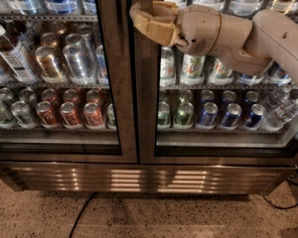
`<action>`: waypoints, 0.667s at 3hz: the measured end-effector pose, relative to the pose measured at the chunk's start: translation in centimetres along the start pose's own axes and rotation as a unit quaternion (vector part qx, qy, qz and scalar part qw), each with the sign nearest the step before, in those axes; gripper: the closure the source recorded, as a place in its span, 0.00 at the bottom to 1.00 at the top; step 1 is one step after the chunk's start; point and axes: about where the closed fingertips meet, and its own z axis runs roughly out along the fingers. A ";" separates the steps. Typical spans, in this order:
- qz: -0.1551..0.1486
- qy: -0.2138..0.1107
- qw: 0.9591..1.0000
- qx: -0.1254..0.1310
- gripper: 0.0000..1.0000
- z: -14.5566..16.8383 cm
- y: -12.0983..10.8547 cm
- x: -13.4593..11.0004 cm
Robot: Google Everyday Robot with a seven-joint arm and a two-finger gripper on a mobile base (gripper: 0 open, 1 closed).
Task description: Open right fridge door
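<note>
**A:** If we begin at the left edge, what sits behind the glass?

**B:** A white-capped bottle (11, 51) at mid-left, silver and copper cans beside it, and a row of red cans (69, 114) on the shelf below. All of that is behind the left fridge door (111, 73).

**A:** And at the centre?

**B:** The two dark metal frames meet there. The right fridge door (147, 108) runs from that seam to the right edge of the frame and lies closed, flush with its twin.

**A:** Where is the gripper?

**B:** The gripper (144, 13) is at upper centre, pointing left, its tan tips over the right door's left frame member. The jaws stand wide apart with nothing between them. I cannot tell whether they touch the metal.

**A:** Further right?

**B:** Green-and-white cans (192, 68) sit on the middle shelf, and blue cans (231, 114) on the one below. The beige arm (278, 38) crosses the upper right in front of the glass.

**A:** Along the bottom?

**B:** A slatted metal grille (139, 177), with a black cable (82, 214) on the speckled floor at lower left.
</note>
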 end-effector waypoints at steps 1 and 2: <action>0.000 0.000 1.000 0.000 0.12 0.0 0.0 0.0; 0.000 0.000 1.000 0.000 0.00 0.0 0.0 0.0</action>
